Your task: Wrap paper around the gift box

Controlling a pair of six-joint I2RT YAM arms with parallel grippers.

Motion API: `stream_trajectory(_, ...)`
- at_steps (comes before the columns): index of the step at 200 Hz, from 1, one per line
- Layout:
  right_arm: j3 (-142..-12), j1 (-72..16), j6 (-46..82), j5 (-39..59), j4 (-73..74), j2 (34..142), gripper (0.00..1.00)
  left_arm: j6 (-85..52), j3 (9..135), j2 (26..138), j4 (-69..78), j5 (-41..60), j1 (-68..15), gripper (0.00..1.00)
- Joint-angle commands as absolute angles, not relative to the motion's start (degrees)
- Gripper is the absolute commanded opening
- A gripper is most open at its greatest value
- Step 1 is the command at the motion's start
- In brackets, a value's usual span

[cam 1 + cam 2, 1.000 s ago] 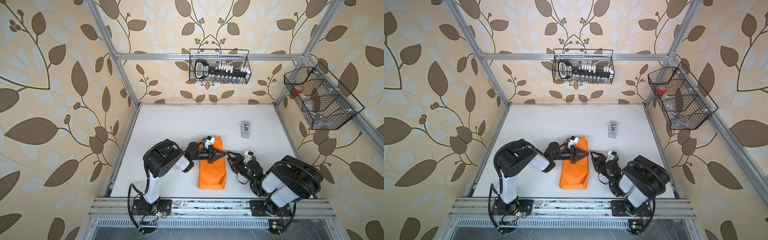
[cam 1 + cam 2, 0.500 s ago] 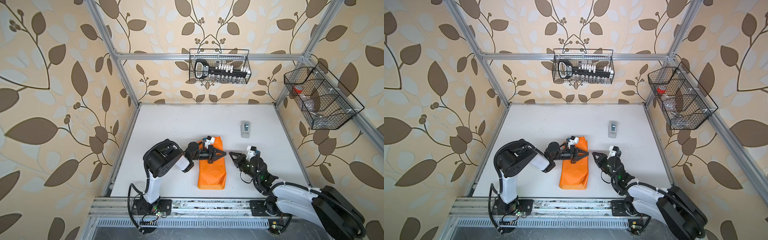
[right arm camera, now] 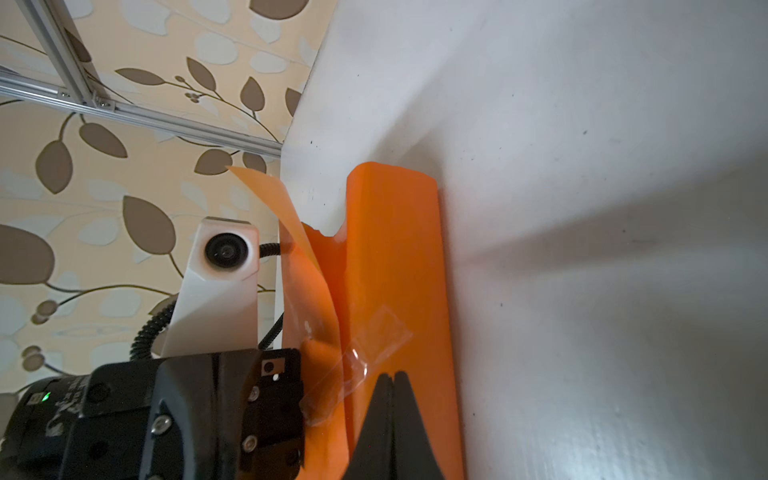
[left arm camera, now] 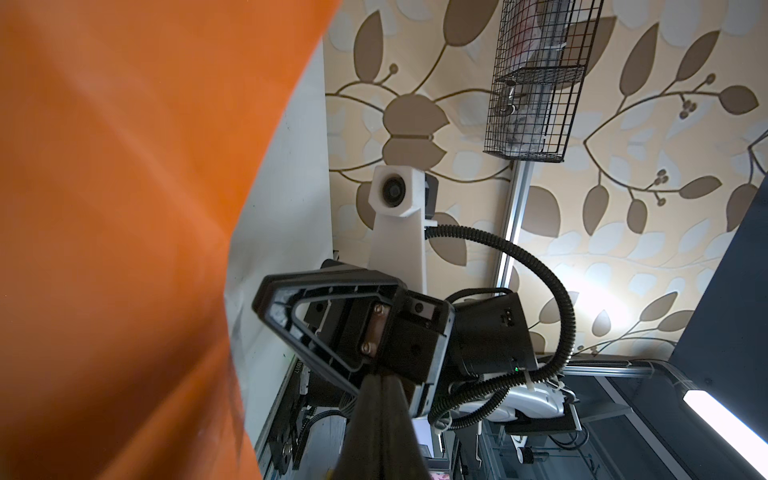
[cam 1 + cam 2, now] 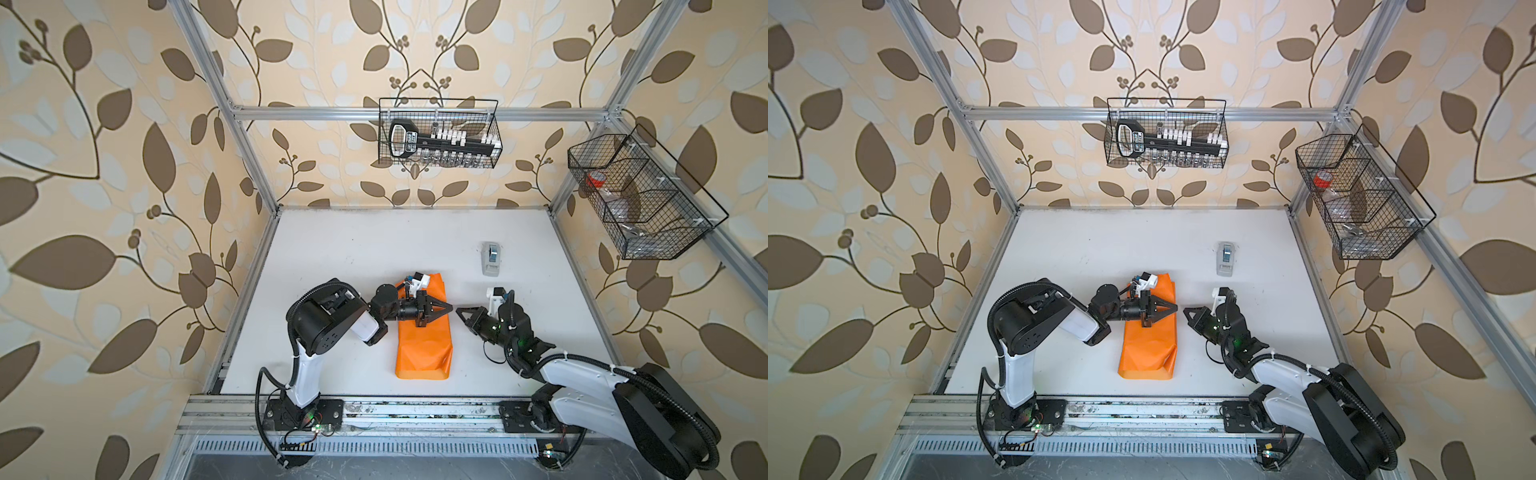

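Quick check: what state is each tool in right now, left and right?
Left tool: closed, tip over the orange paper, nothing visibly gripped.
Right tool: closed, empty, just beside the paper.

We see two arms built alike, with white shells [image 5: 308, 374] on the long links and round black joint housings [image 5: 322, 328] between them. The left fingers [image 5: 439, 308] and the right fingers [image 4: 274, 307] are black triangular frames, hollow inside. Just behind the right fingers, a coppery plate [image 4: 372, 328] carries two screws. Beside it stands a white camera bracket [image 4: 395, 232] with a round lens, and a ribbed black cable [image 4: 540, 268] runs back from it. Further behind the fingers glows a small green light [image 4: 516, 368].
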State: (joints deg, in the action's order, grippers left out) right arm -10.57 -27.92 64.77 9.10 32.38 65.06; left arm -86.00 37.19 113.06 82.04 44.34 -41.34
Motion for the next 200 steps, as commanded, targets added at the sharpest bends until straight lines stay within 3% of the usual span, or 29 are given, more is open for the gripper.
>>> stream_trajectory(1,-12.61,-28.36,63.46,11.36,34.62,64.86,0.00,-86.89,36.87,113.96,82.05,43.85,-42.06,0.00)
stream_trajectory(88,-15.31,-29.72,62.35,13.62,35.73,68.97,0.00,-87.07,37.18,114.09,82.01,43.86,-42.01,0.00)
stream_trajectory(122,-16.23,-30.67,61.97,13.37,35.96,70.05,0.08,-87.11,37.30,113.99,82.08,43.86,-42.02,0.00)
stream_trajectory(200,-16.52,-31.30,60.85,12.40,34.69,70.52,0.10,-87.16,37.45,114.03,82.02,43.95,-42.01,0.00)
